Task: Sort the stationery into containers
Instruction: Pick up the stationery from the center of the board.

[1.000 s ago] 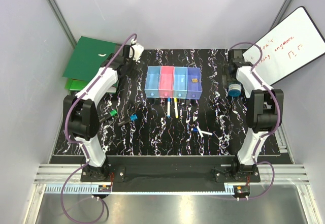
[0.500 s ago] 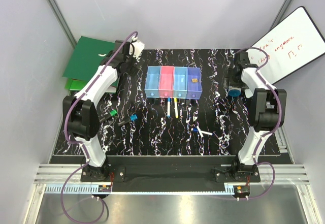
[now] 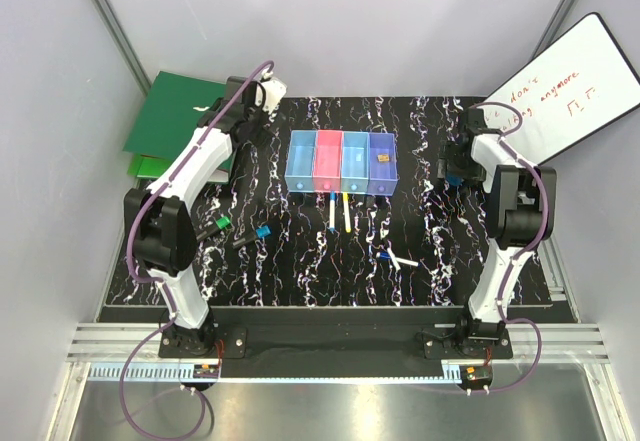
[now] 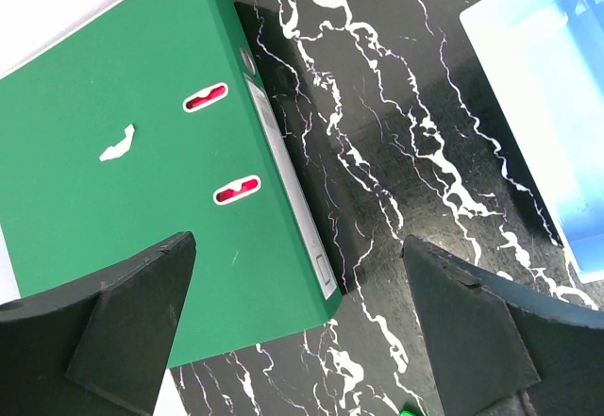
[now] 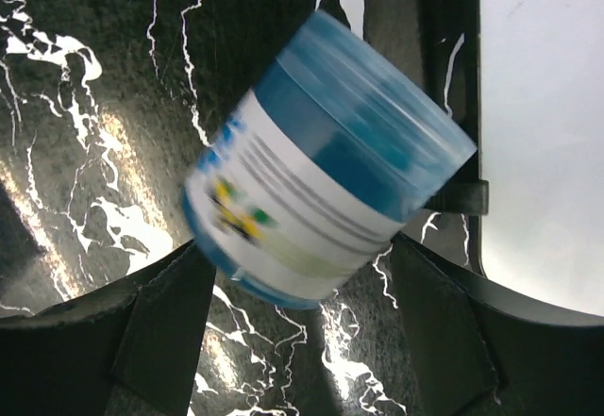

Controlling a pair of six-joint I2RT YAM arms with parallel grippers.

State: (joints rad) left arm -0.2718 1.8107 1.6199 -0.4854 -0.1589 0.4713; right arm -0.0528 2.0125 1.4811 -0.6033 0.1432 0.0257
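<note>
The blue-white cylinder (image 5: 321, 190) is seen at the far right of the table (image 3: 420, 241), near the whiteboard (image 3: 560, 86) and well apart from the containers (image 3: 328, 166). It is flanked by the fingers of the right gripper (image 5: 300, 246), which are spread wide, one at each side of its lower rim. The cylinder is tilted and blurred in the wrist view (so whether it is clamped or merely bracketed cannot be told). The left gripper (image 4: 297, 241) is held with its jaws fully parted and nothing between them, above the edge of the green ring binder (image 4: 142, 199) at the far left. The four bins are joined in a row at the table's middle, and a small yellowish item (image 3: 384, 159) is seen in the violet one. Two pens (image 3: 346, 213) are laid side by side just in front of the row. Nearer the arms, a white stick (image 3: 405, 261) is found toward the right, and a green-capped marker (image 3: 215, 225) and a blue-tipped marker (image 3: 255, 234) toward the left.
</note>
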